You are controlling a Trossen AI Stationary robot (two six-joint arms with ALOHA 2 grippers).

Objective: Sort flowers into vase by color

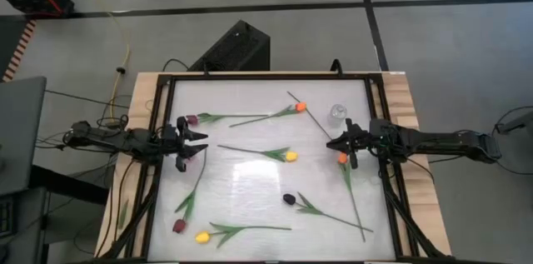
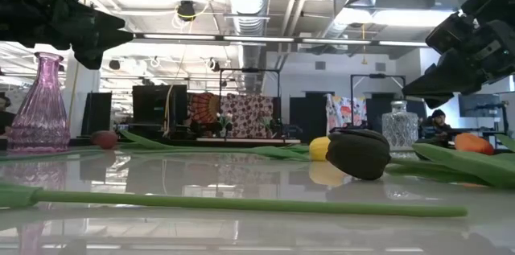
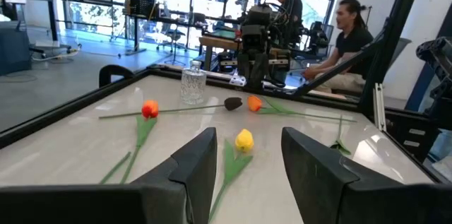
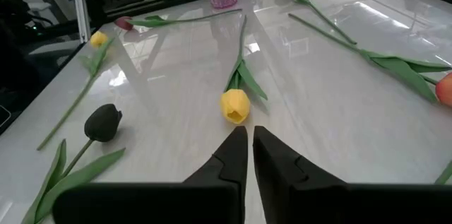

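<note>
Glossy white table (image 1: 250, 182), flowers (image 1: 268, 154) scattered between edge-hovering left gripper (image 1: 193, 139) and right gripper (image 1: 340, 145).

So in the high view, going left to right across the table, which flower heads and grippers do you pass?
Left gripper → bottom yellow tulip head → dark tulip head → orange tulip head at the top → clear glass vase → right gripper just before the orange head beside it.
</note>
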